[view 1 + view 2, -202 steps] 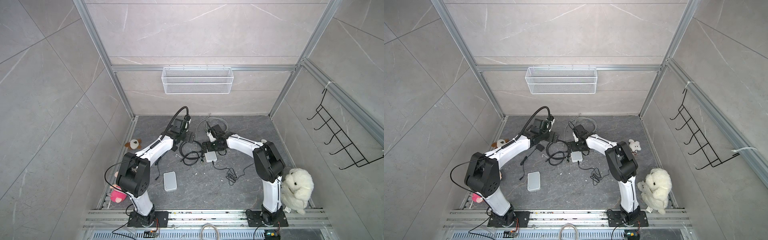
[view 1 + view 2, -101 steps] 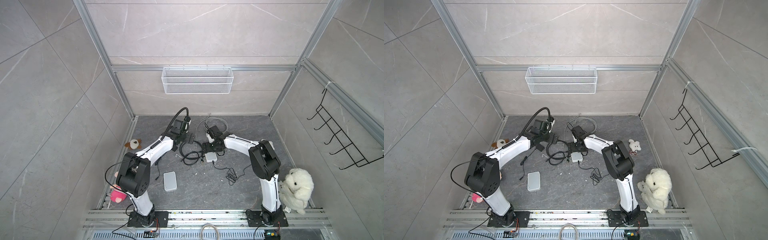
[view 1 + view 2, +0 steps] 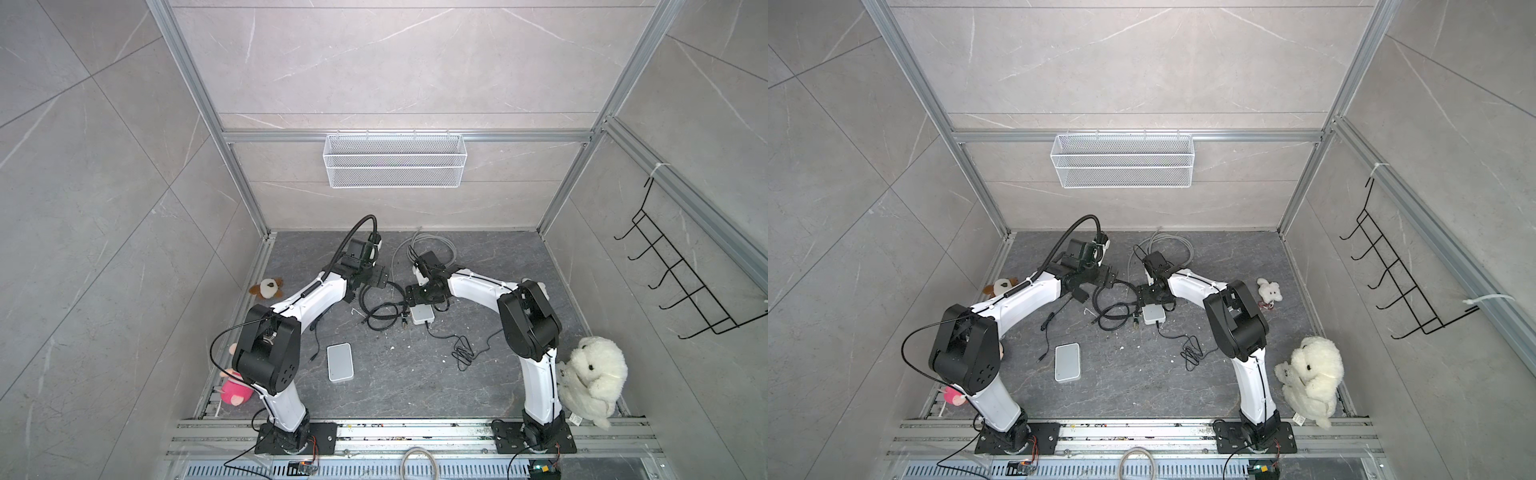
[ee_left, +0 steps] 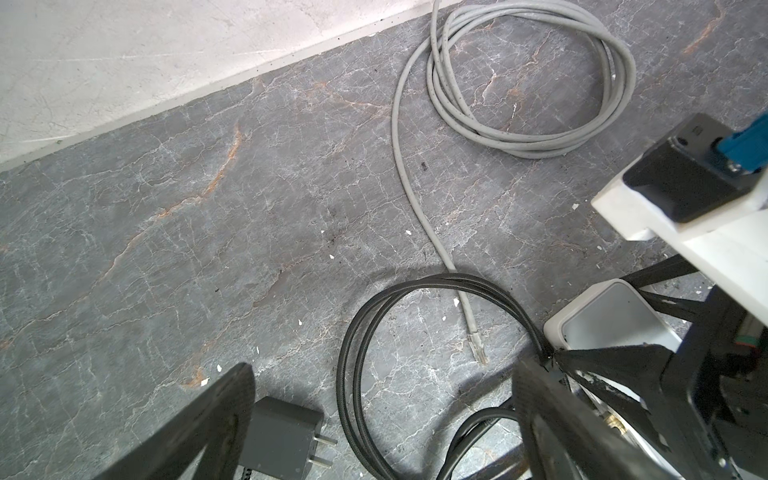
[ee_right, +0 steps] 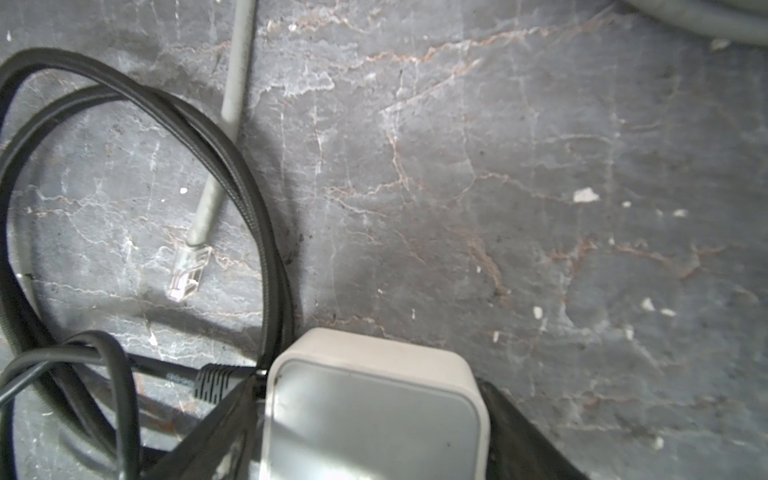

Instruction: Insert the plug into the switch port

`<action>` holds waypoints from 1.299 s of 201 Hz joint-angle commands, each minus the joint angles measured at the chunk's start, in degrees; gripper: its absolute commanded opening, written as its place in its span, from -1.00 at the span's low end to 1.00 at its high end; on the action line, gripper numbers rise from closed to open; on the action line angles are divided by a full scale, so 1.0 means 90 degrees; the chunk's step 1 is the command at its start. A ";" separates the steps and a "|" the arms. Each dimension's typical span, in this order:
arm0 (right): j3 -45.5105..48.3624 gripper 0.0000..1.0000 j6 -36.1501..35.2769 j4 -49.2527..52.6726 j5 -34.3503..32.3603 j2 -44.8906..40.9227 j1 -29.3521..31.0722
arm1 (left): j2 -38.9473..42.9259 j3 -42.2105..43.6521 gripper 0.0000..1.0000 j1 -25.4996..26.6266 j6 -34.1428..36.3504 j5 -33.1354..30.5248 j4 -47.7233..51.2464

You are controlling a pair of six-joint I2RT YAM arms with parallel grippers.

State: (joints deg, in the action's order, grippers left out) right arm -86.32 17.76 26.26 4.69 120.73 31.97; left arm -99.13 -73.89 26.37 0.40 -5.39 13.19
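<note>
Clear plastic plug (image 5: 185, 270) lies near rounded, glossy white switch (image 5: 374, 415).

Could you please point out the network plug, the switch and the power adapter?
network plug (image 5: 186, 270), right wrist view, clear body.
switch (image 5: 374, 419), right wrist view, top face.
power adapter (image 4: 279, 434), left wrist view, black body.

Robot lab cell: aluminium frame (image 3: 270, 136), tiled walls (image 3: 374, 62), left arm (image 3: 316, 297), right arm (image 3: 478, 286) on rail (image 3: 415, 434).
</note>
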 commanded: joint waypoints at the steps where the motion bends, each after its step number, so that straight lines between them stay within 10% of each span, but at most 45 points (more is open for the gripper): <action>1: -0.0014 0.55 -0.0202 0.0157 -0.0082 -0.0142 0.0022 | 0.0123 -0.0089 0.97 0.0014 -0.0035 0.0098 -0.0220; 78: -0.0159 0.91 -0.0382 0.0348 0.0578 -0.0289 0.0022 | 0.0097 -0.0095 0.96 0.0029 -0.0001 0.0111 -0.0178; 202: 0.0483 0.67 -0.0947 0.0619 -0.0646 -0.0104 0.0158 | 0.0137 -0.0078 0.96 0.0029 0.0087 0.0091 -0.0187; 261: 0.0711 0.50 -0.0898 0.0062 0.0273 -0.0766 0.0092 | 0.0108 -0.0196 0.95 0.0028 0.0112 0.0082 -0.0130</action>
State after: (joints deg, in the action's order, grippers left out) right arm -81.56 9.50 26.76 2.52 117.80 33.19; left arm -99.13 -73.91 26.37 0.67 -5.37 13.21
